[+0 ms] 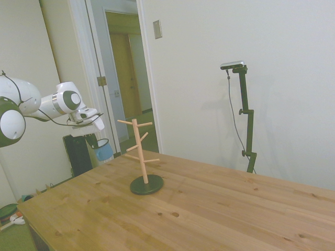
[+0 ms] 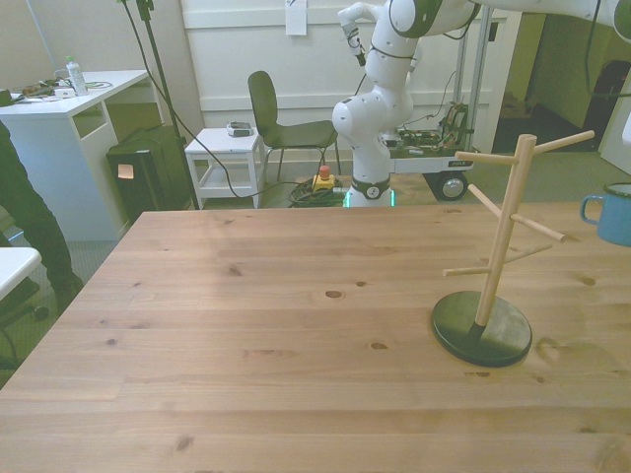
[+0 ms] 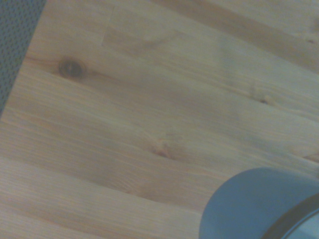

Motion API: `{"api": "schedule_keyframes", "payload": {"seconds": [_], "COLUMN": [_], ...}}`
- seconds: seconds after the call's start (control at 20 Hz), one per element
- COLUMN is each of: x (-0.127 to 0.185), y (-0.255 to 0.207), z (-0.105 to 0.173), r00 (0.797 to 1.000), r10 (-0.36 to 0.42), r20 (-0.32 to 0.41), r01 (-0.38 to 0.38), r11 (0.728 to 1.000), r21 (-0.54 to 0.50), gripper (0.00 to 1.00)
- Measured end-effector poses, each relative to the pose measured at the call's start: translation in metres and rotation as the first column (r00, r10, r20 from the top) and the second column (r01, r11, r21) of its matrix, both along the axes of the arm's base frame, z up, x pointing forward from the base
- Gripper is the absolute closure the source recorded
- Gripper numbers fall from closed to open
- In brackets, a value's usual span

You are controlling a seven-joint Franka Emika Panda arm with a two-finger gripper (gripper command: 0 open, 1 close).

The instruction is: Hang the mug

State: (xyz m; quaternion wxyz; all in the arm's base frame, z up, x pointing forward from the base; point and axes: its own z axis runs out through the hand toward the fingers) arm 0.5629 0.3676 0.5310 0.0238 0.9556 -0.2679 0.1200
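Mug material: light-blue mug (image 1: 103,151), a smooth short cylinder with a dark rim and whitish inside; in the front view (image 2: 615,215) its loop handle points to 9 o'clock.
Mug close up: the wrist view shows a blurred blue-grey rounded wall (image 3: 254,204) with a dark band of rim, and bare planks under it.
Peg stand: pale round wooden pole (image 1: 139,149) with thin dowel pegs angled upward on both sides, set in a dark flat round disc; much taller than the mug.
Desk: knotty pine planks (image 2: 246,325) with long grain lines and a matt finish; the wrist view catches one desk edge with grey speckled floor past it.
Open room: wide bare planks lie from the stand (image 2: 503,246) toward 9 o'clock and 6 o'clock in the front view. At 3 o'clock the space is tight, as the stand's base is near that desk edge.
Mug place: front view, at 2 o'clock from the stand's base, cut by the picture's right border. Its handle is near the tip of a right-hand peg but apart from it. Side view, at 10 o'clock from the base, by the far desk edge in front of a doorway.
End effector: white wrist body (image 1: 88,123) hangs above the desk's far edge; its fingers are closed on the mug.
Mug to end effector: the mug is below it, toward 5 o'clock in the side view. It is held and does not rest on the desk.
Bystander: a dark trouser leg shows at the front view's left border, well apart from the stand.
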Motion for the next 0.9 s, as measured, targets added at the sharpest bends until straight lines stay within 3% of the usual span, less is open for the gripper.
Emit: {"api": "schedule_keyframes", "payload": {"seconds": [0.5, 0.9], "x": [0.003, 0.015], "y": [-0.028, -0.059], "z": [0.092, 0.125], "r00": [0.995, 0.991], "r10": [-0.054, -0.087], "r20": [0.090, 0.106], "r01": [0.046, 0.071], "r11": [0.996, 0.987], "r21": [0.081, 0.147], "gripper": [1.00, 1.00]}}
